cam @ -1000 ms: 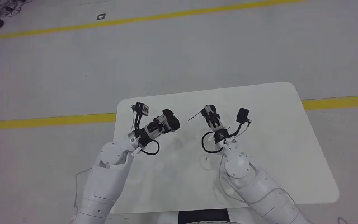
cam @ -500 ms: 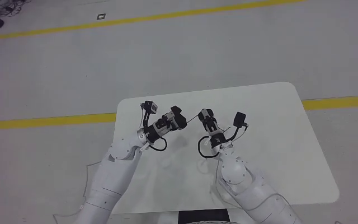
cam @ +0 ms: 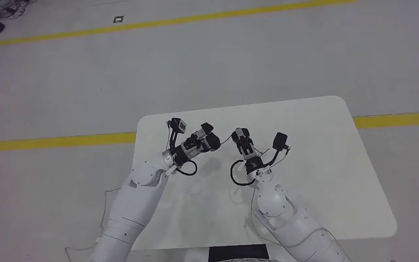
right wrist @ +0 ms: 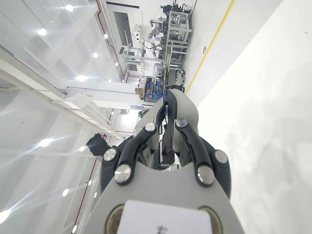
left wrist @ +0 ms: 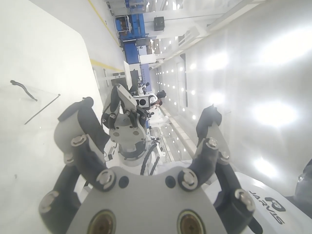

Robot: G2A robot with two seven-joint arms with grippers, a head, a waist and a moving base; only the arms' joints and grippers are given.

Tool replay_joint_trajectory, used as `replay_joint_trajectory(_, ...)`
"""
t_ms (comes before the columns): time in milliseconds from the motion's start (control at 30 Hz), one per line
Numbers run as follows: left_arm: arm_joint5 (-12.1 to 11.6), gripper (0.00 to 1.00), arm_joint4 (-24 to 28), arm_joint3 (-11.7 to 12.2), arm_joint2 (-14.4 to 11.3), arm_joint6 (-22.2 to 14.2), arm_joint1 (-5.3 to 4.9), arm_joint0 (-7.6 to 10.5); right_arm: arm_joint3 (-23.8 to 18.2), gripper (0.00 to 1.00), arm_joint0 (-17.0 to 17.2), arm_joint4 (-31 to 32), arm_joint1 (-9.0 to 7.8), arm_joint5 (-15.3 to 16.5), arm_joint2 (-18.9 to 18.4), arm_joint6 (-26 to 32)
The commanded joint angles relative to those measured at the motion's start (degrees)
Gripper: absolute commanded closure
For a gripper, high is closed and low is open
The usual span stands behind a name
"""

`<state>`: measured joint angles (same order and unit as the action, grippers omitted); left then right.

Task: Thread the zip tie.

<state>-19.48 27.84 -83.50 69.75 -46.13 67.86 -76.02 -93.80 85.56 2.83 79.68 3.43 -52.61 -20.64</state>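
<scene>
Zip tie [cam: 227, 138], thin black strip, seemingly clamped in right jaws, left jaws apart

Floor [cam: 196, 65]: pale grey, two yellow lines [cam: 196, 18] running left to right
Table [cam: 327, 164]: white, rounded corners
Ceiling [right wrist: 31, 57]: white, round lights [right wrist: 42, 32]
Far end: blue racks [left wrist: 132, 52], grey metal frames [right wrist: 175, 32]

Robotics lab in a factory-style hall.
Pale grey poured floor [cam: 196, 72] with a yellow lane-marking stripe [cam: 196, 18]; a white rounded-corner work table [cam: 327, 150] stands on it. The high white ceiling has rows of round spotlights [right wrist: 42, 32], and a red pipe run [right wrist: 98, 10] follows the wall. At the far end are blue storage racks [right wrist: 152, 87], grey metal-frame workstations [right wrist: 179, 23] packed with gear, and a white robot arm [right wrist: 156, 26] among them.
</scene>
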Motion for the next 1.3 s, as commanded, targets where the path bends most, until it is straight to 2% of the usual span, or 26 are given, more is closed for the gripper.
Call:
replay_joint_trajectory(0, 0.0, 0.0, -0.21, -0.68, 0.97, 0.02, -0.16, -0.71, -0.07, 1.0, 0.21, 0.07, 0.06, 0.05, -0.42, -0.06)
replay_joint_trajectory(133, 0.0, 0.0, -1.28, -1.23, 2.47, 0.03, -0.48, -2.07, -0.7, 1.0, 0.67, -0.15, 0.19, 0.21, -1.32, 0.07)
replay_joint_trajectory(267, 0.0, 0.0, -1.49, -1.36, 1.83, -0.21, -0.41, -2.61, -1.64, 1.0, 1.14, -0.77, 0.45, 0.36, -1.62, 0.01)
replay_joint_trajectory(667, 0.0, 0.0, -0.23, 0.37, -1.67, -0.48, 0.78, -0.45, -1.41, 1.0, 1.91, 1.29, 1.43, -0.35, 0.37, 0.43)
replay_joint_trajectory(900, 0.0, 0.0, 0.04, 1.12, -2.14, -0.58, 1.36, 0.14, -1.06, 1.0, 2.09, 2.11, 1.95, -0.31, 0.91, 0.23)
replay_joint_trajectory(1000, 0.0, 0.05, 0.18, 0.96, -1.97, -0.6, 1.55, 0.12, -0.81, 1.0, 2.12, 3.4, 2.13, -0.37, 0.96, -0.33)
replay_joint_trajectory(1133, 0.0, 0.17, 0.92, 0.4, -1.57, -0.75, 1.78, -0.05, -0.45, 1.0, 2.09, 5.13, 2.35, -0.42, 1.0, -1.01)
replay_joint_trajectory(1267, 0.0, 0.19, 0.93, 0.27, -1.12, -0.89, 1.94, -0.14, -0.06, 1.0, 1.97, 6.23, 2.58, -0.53, 0.99, -1.21)
